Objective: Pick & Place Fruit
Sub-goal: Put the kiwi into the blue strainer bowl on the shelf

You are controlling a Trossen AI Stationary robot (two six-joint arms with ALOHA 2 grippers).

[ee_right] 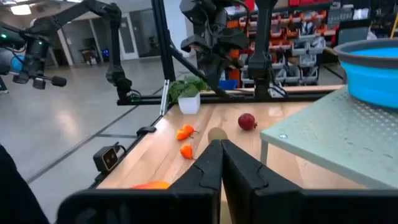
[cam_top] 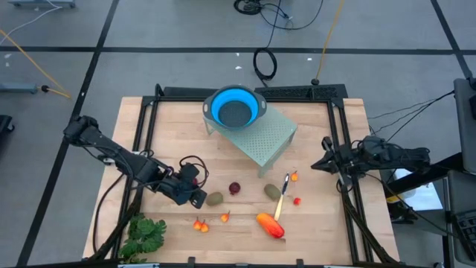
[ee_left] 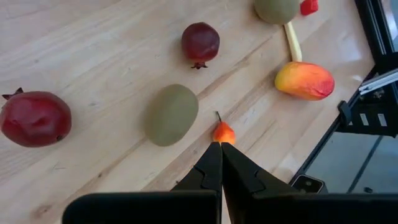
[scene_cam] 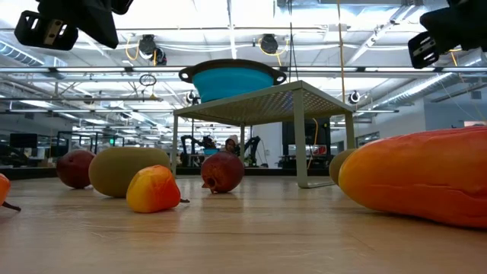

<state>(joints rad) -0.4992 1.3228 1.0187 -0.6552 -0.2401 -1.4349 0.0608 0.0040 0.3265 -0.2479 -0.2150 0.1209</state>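
fruit laid out for sorting. we see the left gripper (ee_left: 221,146), fingers pressed together and carrying nothing, poised over the front left of the table (cam_top: 178,126). just ahead of its tips lies a tiny orange-red bit (ee_left: 223,132); beside that, an olive-brown oval (ee_left: 171,114); farther out, a dark red ball (ee_left: 200,43), with a second ball (ee_left: 35,117) off to one side. the long orange-red piece (ee_left: 304,80) and the yellow-handled knife (ee_left: 293,41) lie beyond. the fruit sits loose and apart, which we judge leaves room for a grasp. the blue bowl (cam_top: 235,109) on the perforated stand (cam_top: 264,138) is the likely target. the right gripper (ee_right: 221,147), also closed and empty, waits at the table's right edge.
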